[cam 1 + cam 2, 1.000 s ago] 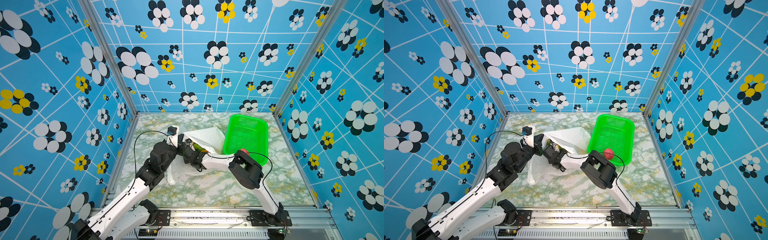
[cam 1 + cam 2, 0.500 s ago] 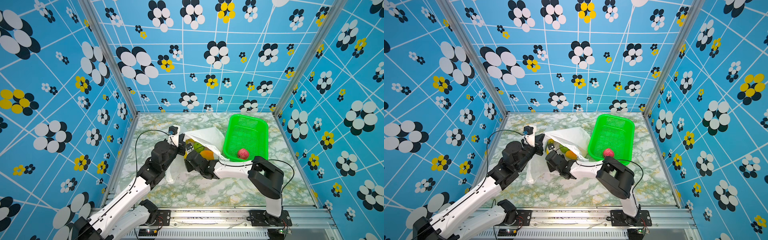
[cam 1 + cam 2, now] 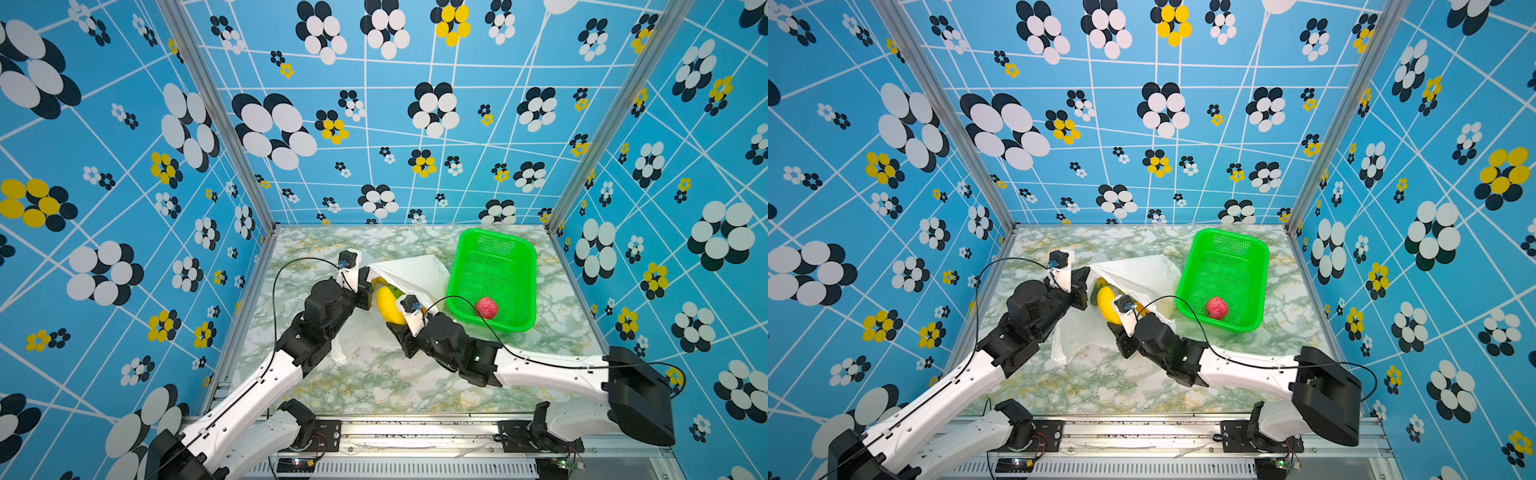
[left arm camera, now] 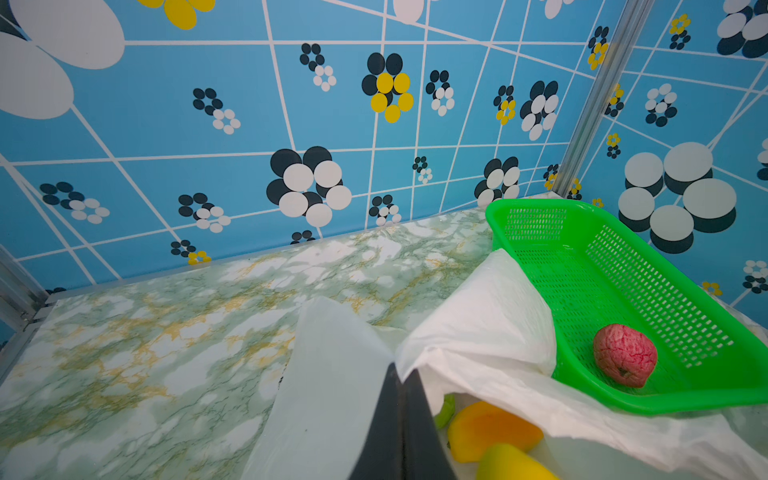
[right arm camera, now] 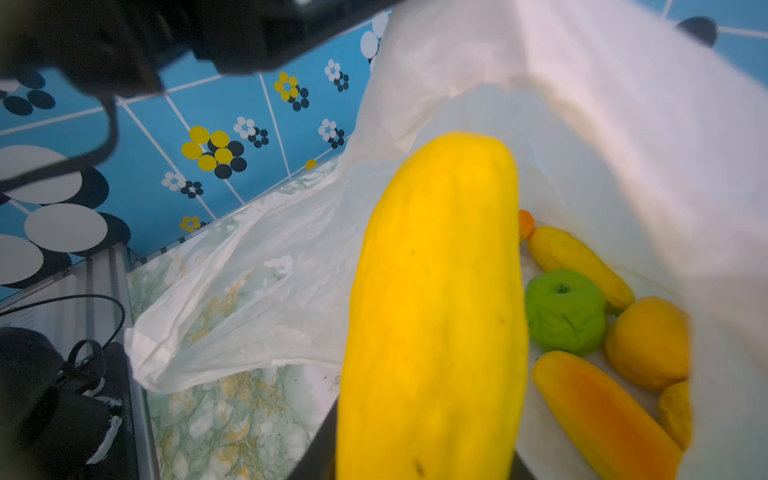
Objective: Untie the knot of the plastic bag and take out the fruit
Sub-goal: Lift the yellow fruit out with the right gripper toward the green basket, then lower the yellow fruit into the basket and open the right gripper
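Bag point(image 3: 415, 270) sits mid-table, thin, crinkled and translucent white. Its far side presses against the basket point(image 3: 525, 266) and its mouth gapes toward my arms. A loose flap of it spreads flat over the table point(image 3: 374, 382) nearer the front.

My left gripper point(image 4: 401, 395) has its jaws pressed together on the bag's rim, holding that edge up.

My right gripper point(image 5: 422, 457) is at the mouth with a long yellow fruit point(image 5: 436, 311) between its jaws. I only catch slivers of the fingers at the frame's edge, but it looks clamped on it, with the fruit standing up out of the opening.

Deeper in the bag I see more fruit lying together:
- a green round one point(image 5: 565, 311)
- an orange oblong one point(image 5: 602, 415)
- a smaller yellow one point(image 5: 577, 262)
- a round orange one point(image 5: 648, 340)

A red ball point(image 3: 486, 307) with a rough skin rests in the basket's near end.

The basket is bright green mesh and stands at the table's far right. The tabletop is white marble print veined in green and gold. Blue walls point(image 3: 124, 145) with white grid lines and black, white and yellow flower shapes close it in on three sides, joined by bare metal posts.
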Controlling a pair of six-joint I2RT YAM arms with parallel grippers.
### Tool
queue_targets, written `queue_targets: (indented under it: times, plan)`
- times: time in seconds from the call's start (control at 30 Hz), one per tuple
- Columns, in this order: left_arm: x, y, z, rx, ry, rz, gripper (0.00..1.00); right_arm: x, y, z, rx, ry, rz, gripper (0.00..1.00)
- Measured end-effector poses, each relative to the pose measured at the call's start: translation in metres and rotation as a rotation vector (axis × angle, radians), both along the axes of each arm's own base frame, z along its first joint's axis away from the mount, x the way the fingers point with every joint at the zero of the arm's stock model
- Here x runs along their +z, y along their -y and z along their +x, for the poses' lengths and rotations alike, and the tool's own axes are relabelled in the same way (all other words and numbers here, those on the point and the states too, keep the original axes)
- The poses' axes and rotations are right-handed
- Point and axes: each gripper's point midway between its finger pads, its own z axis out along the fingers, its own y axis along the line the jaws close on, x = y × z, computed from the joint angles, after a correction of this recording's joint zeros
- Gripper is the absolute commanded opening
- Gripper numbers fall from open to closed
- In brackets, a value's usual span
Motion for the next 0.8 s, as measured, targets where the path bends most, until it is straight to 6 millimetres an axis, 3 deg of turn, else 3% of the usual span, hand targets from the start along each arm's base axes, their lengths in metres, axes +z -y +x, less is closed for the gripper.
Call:
queue_targets:
  times: [0.27, 0.43, 0.57, 0.7, 0.8]
  plan:
    - [-0.003, 0.000, 0.003, 0.003, -0.009, 0.005, 0.00, 0.082, 0.088, 0.002, -0.182, 0.197, 0.137, 0.27]
    - [-0.004, 0.000, 0.003, 0.003, -0.012, 0.006, 0.00, 0.093, 0.150, 0.022, -0.378, 0.222, 0.159, 0.21]
    - [-0.003, 0.000, 0.003, 0.003, -0.013, 0.003, 0.00, 0.068, 0.211, 0.056, -0.621, 0.132, 0.115, 0.24]
    - [-0.003, 0.000, 0.003, 0.003, -0.013, 0.003, 0.00, 0.022, 0.263, 0.090, -0.832, -0.040, 0.040, 0.24]
    - [-0.003, 0.000, 0.003, 0.003, -0.013, 0.003, 0.00, -0.017, 0.287, 0.113, -0.919, -0.205, 0.000, 0.21]
